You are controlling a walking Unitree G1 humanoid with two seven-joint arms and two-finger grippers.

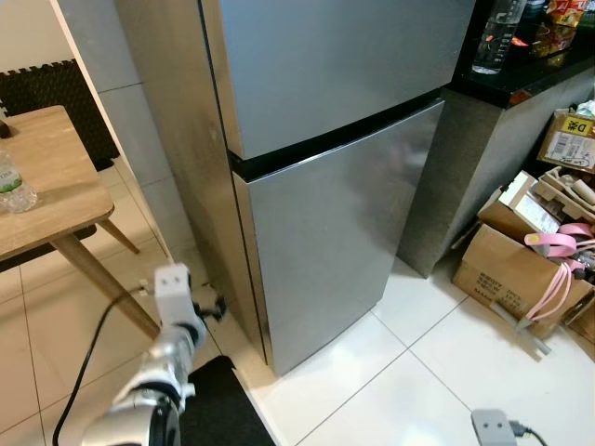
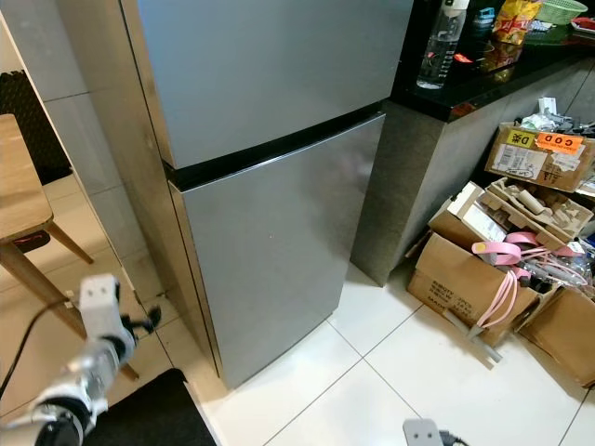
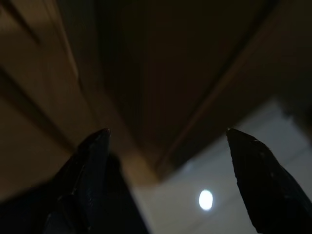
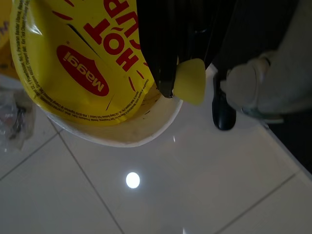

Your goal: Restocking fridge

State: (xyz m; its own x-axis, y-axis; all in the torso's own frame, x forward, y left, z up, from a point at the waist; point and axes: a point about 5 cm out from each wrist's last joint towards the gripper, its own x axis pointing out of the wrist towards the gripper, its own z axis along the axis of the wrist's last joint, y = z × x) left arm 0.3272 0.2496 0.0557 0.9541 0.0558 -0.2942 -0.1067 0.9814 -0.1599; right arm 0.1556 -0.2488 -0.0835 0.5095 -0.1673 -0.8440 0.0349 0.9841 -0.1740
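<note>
So the tall silver two-door fridge (image 1: pixel 325 186) is right in front of the robot and both doors are shut, so nothing's gone in yet. The left hand (image 1: pixel 216 307) is raised low beside the fridge's left edge, near the bottom door. In its wrist view the two black fingers (image 3: pixel 90 165) are spread well apart with nothing between them, so it's released and empty. My guess is it's lined up there to hook the door edge and pull it open, since there's no visible handle on the front.

The right hand (image 4: pixel 183 73) is clamped on a yellow Maggi hot cup noodle cup (image 4: pixel 83 73), gripping it at the rim and holding it down by the robot's side over the white tiled floor (image 4: pixel 146 195). Makes sense: keep the stock out of the way while the free arm deals with the door.

Off to the left there's a light wooden table (image 1: pixel 46 186), and cardboard boxes (image 1: pixel 516 265) piled on the right.
</note>
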